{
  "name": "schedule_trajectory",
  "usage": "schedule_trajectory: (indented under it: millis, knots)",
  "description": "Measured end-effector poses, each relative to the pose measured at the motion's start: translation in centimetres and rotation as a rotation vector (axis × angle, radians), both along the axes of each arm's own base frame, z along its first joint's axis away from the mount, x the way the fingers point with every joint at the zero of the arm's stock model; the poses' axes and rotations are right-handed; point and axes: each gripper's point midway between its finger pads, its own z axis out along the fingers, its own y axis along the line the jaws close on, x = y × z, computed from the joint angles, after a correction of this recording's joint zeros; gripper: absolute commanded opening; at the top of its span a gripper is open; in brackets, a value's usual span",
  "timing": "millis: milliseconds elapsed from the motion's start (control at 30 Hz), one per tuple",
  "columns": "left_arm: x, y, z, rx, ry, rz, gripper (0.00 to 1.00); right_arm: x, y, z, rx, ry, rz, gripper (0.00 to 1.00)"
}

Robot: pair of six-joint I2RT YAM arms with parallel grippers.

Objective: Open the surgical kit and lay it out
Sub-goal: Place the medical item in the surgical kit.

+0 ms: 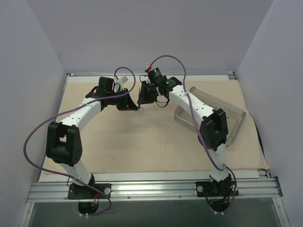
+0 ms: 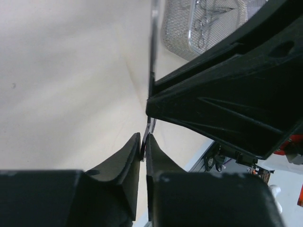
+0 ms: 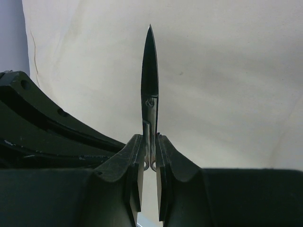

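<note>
Saw from above the beige cloth wrap (image 1: 142,142) spread flat over the desk (image 1: 151,176), the metal mesh tray (image 1: 233,120) lying on its right part, both arms meeting above the middle. On the right wrist, found the right fingers (image 3: 150,158) clamped on the scissors (image 3: 150,85), blades pointing away. On the left wrist, found the left fingers (image 2: 143,144) pinched on thin metal of the same scissors, right beside the right fingers.

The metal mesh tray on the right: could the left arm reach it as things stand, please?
Probably not: the left gripper and right gripper both pinch the scissors, and the right arm crosses before the tray.
</note>
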Motion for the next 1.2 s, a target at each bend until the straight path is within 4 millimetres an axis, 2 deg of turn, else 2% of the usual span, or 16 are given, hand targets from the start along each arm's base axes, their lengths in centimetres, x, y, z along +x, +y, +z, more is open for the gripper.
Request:
schedule_trajectory:
  millis: [67,133,167,267,367,433,567,633,800,867,967,1200]
  knots:
    - [-0.1,-0.2,0.2,-0.016,-0.001,-0.012,0.02,0.1,0.0,0.1,-0.003,-0.006,0.001,0.0]
    - [-0.1,-0.4,0.4,-0.024,-0.004,-0.02,0.02,0.1,-0.1,0.1,-0.005,-0.008,0.003,0.09]
    - [-0.1,-0.4,0.4,-0.026,-0.003,-0.022,0.02,0.1,-0.1,0.1,-0.007,-0.007,0.004,0.2]
    - [0.0,-0.5,0.1,-0.025,0.0,-0.022,0.02,0.4,-0.7,0.0,-0.016,-0.003,-0.009,0.4]
    - [0.7,-0.2,-0.9,-0.014,0.018,-0.008,0.02,0.8,-1.5,-0.2,-0.037,-0.005,-0.024,0.44]
    - [1.4,-0.1,-1.6,-0.007,0.033,0.001,0.02,1.5,-2.8,-0.4,-0.059,-0.006,-0.052,0.44]
    - [2.9,0.0,-3.4,0.004,0.068,0.013,0.02,2.8,-8.1,-0.8,-0.124,0.0,-0.147,0.45]
    - [3.9,-0.2,-4.3,0.005,0.083,0.017,0.02,3.2,-12.2,-0.5,-0.165,0.002,-0.216,0.45]
    - [6.4,-1.1,-6.4,-0.009,0.126,0.023,0.02,2.3,-20.6,2.2,-0.218,-0.031,-0.37,0.45]
    - [7.4,-1.5,-7.4,-0.015,0.144,0.029,0.02,1.2,-22.8,3.3,-0.225,-0.046,-0.409,0.45]
    - [8.9,-2.0,-8.6,-0.024,0.167,0.035,0.02,-0.3,-24.8,4.1,-0.227,-0.058,-0.441,0.45]
    - [11.1,-2.7,-10.3,-0.031,0.197,0.042,0.02,-1.7,-28.7,2.6,-0.256,0.002,-0.511,0.46]
